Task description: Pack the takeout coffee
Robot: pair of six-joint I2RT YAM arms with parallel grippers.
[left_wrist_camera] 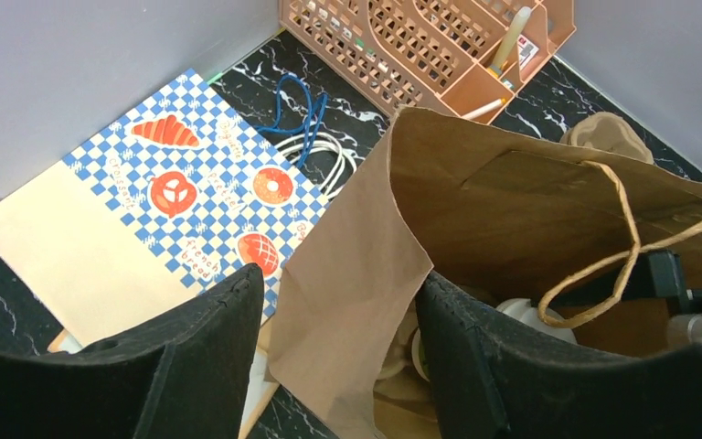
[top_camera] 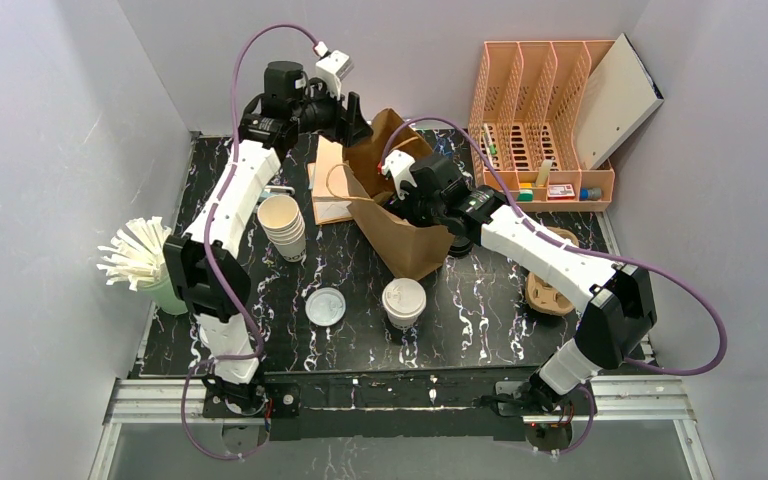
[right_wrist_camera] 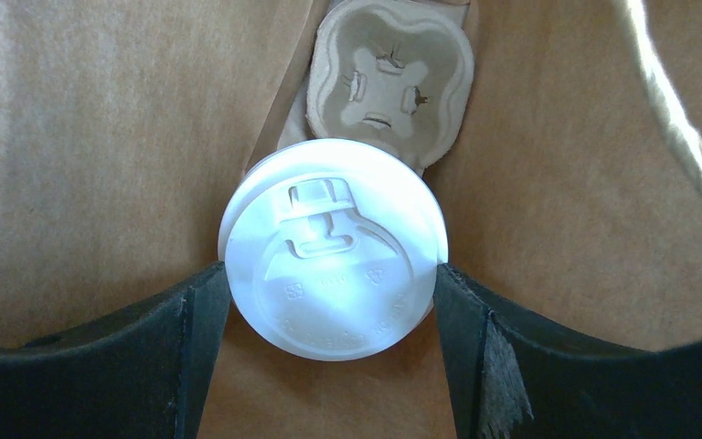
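Black marble desk (top_camera: 480,310), grey walls close on three sides. Brown paper bag (top_camera: 410,245) stands mid-desk, mouth up. Your left gripper (left_wrist_camera: 338,302) spread astride bag's far rim, paper between fingers, not pinched. Your right gripper (right_wrist_camera: 331,274) down inside bag, pinching white-lidded cup (right_wrist_camera: 334,238) at lid rim; pulp carrier (right_wrist_camera: 388,78) partly under it. Step, likely: seating this cup. Next you lower into carrier pocket, release, lift straight out. Tight walls; twine handle (right_wrist_camera: 686,137) close by. Cream lidded cup (top_camera: 403,300) stands before bag, open room around.
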